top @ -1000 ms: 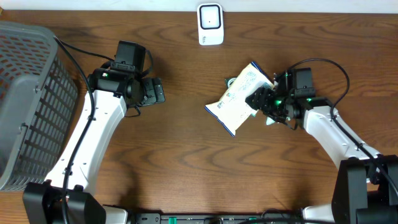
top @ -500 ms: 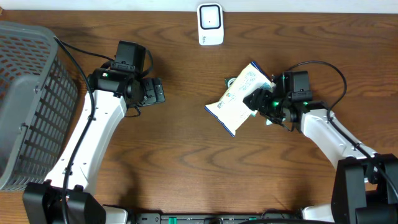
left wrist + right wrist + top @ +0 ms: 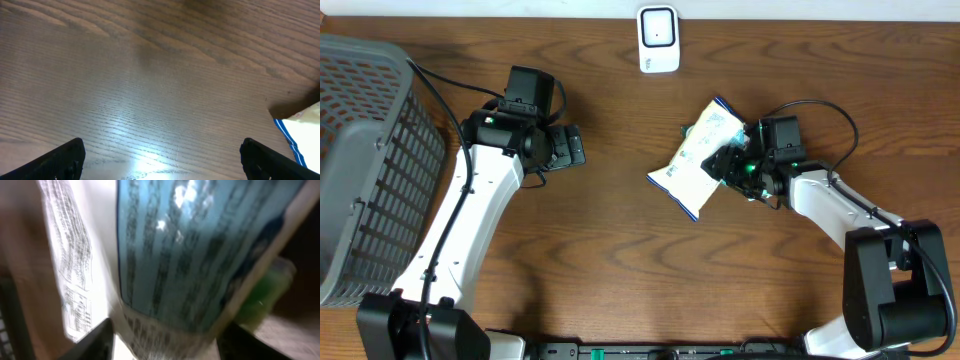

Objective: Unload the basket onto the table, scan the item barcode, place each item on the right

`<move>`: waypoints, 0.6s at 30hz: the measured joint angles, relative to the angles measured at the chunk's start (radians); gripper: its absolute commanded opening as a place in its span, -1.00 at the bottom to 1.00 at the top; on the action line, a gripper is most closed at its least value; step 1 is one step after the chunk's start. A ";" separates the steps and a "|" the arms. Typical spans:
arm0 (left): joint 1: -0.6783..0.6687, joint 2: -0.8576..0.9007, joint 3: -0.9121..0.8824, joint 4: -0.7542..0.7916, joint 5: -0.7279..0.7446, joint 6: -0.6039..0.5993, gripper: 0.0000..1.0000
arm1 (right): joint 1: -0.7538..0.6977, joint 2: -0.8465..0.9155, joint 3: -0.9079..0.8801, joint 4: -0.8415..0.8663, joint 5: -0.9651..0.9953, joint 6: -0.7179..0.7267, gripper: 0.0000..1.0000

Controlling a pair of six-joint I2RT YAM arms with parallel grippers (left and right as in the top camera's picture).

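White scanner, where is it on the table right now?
In the overhead view the white scanner sits at the table's far edge, about midway across, above and left of the snack bag at the right gripper.

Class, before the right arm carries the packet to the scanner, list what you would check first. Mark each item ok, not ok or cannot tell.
1. Packet sits between the right fingers: ok.
2. Grip on the packet is firm: cannot tell.
3. Barcode found on the packet: cannot tell, the print is blurred.
4. Scanner stands uncovered at the far table edge: ok.
5. Left fingers are open and apart from the packet: ok.
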 measured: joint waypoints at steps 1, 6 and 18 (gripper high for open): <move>0.000 0.000 0.000 0.000 0.000 0.000 0.96 | 0.000 0.002 0.000 0.014 -0.005 -0.002 -0.04; 0.000 0.000 0.000 0.000 0.000 0.000 0.96 | 0.000 0.005 0.000 0.082 -0.037 -0.005 0.04; 0.000 0.000 0.000 0.000 0.000 0.000 0.95 | 0.040 0.042 0.000 0.075 -0.035 -0.040 0.17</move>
